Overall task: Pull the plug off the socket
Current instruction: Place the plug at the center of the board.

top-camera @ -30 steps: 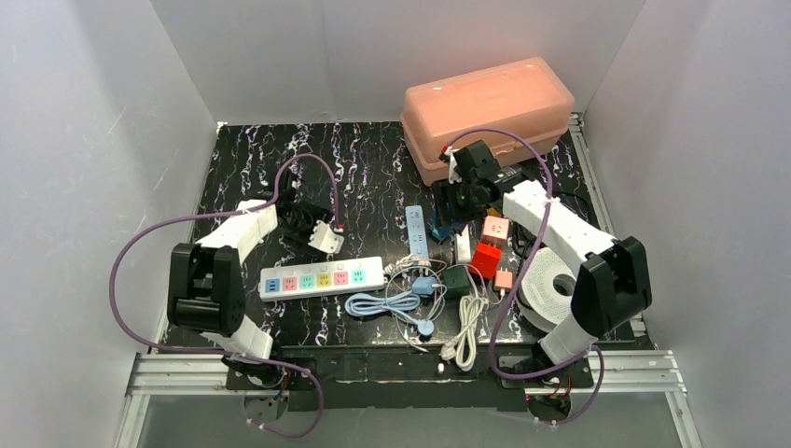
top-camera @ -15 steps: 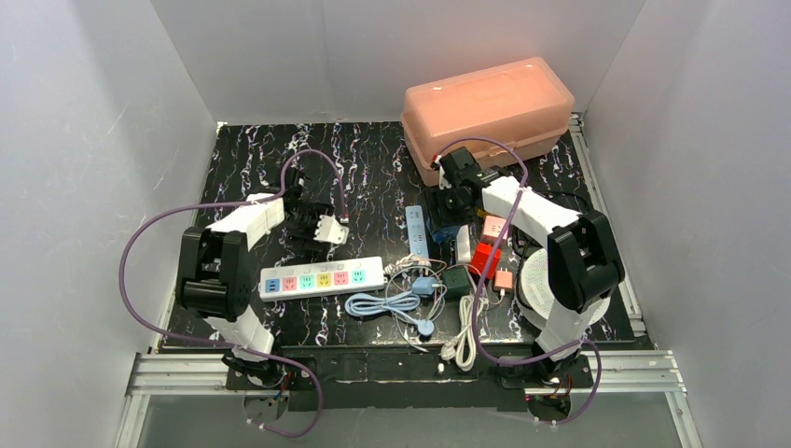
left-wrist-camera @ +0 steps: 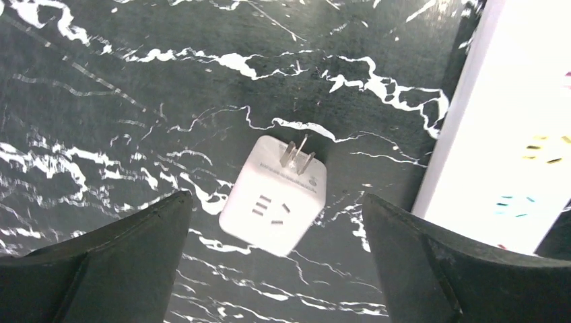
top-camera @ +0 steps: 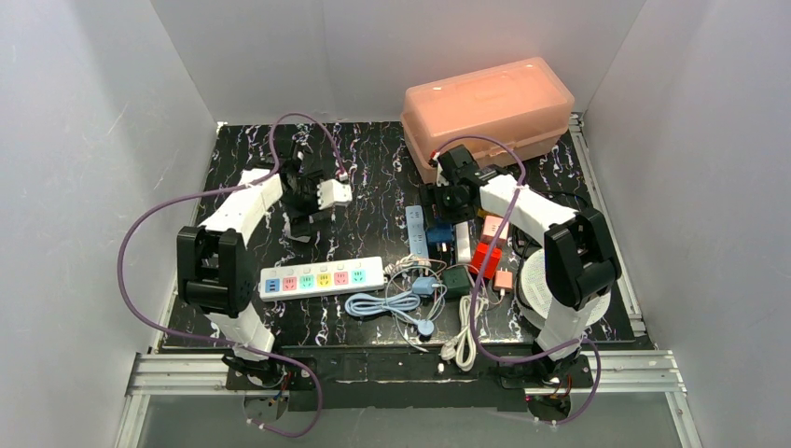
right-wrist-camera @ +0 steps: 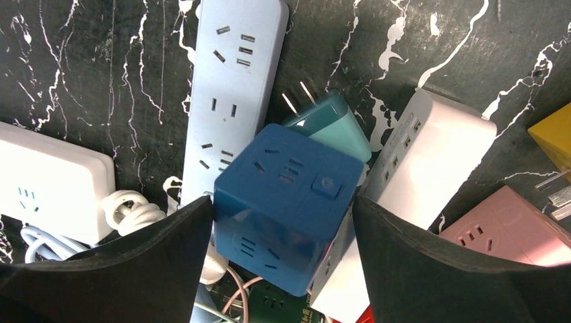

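My right gripper (right-wrist-camera: 283, 202) (top-camera: 446, 210) is shut on a blue cube socket (right-wrist-camera: 289, 202) and holds it tilted over a pile of adapters. A teal plug (right-wrist-camera: 330, 128) with bare prongs lies loose just beyond the cube. The blue cube also shows in the top view (top-camera: 438, 229). My left gripper (left-wrist-camera: 277, 197) (top-camera: 312, 207) is open and empty above the black marbled mat. A white cube adapter (left-wrist-camera: 276, 195) lies on the mat below its wide-open fingers, prongs showing, untouched. In the top view that white cube is partly hidden by the arm.
A white power strip with coloured sockets (top-camera: 322, 278) (left-wrist-camera: 512, 134) lies near the front. A pale blue strip (right-wrist-camera: 232, 87), a white adapter (right-wrist-camera: 424, 155), a pink cube (right-wrist-camera: 505, 229), a red cube (top-camera: 485, 259) and cables (top-camera: 410, 299) crowd the middle. An orange lidded box (top-camera: 485, 103) stands at the back right.
My left gripper has moved away from the white power strip toward the back of the mat. My right gripper has shifted slightly left, over the pile, with the blue cube.
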### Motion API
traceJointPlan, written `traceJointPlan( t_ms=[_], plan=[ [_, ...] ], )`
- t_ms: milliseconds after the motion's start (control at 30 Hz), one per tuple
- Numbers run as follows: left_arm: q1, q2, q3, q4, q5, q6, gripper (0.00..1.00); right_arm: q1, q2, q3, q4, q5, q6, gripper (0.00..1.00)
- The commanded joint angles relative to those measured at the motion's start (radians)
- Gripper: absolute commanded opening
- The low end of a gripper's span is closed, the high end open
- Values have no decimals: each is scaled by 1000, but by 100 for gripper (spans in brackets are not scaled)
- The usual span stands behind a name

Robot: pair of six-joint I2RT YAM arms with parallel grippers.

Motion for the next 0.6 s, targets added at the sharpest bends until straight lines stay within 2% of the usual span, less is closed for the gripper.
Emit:
traceJointPlan(
  t_ms=[0, 267, 467, 567],
  plan=[
    [-1, -35, 134, -282, 65, -292, 98, 1, -54, 42, 22, -4, 15, 84],
    [39, -128, 333, -419, 171, -755, 98, 2, -212, 45, 4, 37, 6, 86],
    [152, -188, 374, -429, 301, -1075, 98, -4, -409, 13, -7, 87, -21, 88],
    [240, -212, 363, -444, 308, -1169, 98, -38, -534, -37, 9, 63, -17, 88]
  ],
)
